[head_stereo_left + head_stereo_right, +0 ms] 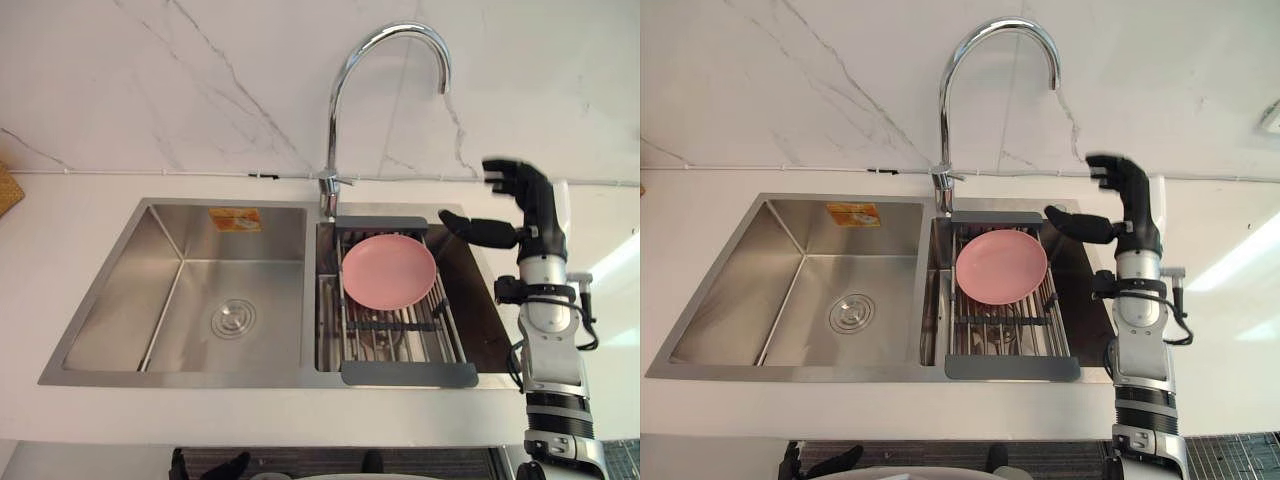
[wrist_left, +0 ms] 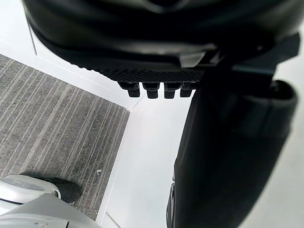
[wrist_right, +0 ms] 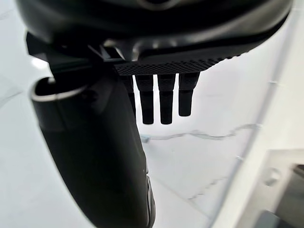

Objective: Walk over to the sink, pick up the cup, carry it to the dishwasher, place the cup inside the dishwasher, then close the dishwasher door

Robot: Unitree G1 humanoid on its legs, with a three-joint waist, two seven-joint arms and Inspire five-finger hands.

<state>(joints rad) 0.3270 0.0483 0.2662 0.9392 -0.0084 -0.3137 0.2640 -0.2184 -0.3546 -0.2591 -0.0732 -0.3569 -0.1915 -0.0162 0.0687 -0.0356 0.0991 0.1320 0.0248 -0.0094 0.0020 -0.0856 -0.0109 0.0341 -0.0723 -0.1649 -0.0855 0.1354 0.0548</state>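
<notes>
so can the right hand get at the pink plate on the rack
probably yes: the open right hand hovers just right of the pink plate on the sink rack, with nothing between them

Head stereo pair, down over sink [image 1: 120, 290]

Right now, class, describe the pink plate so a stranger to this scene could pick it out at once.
Find the steel double sink in the white counter, then its right basin, below the curved tap. A wire rack with grey ends sits across that basin; the plate lies on it, the only round pink thing there.
</notes>
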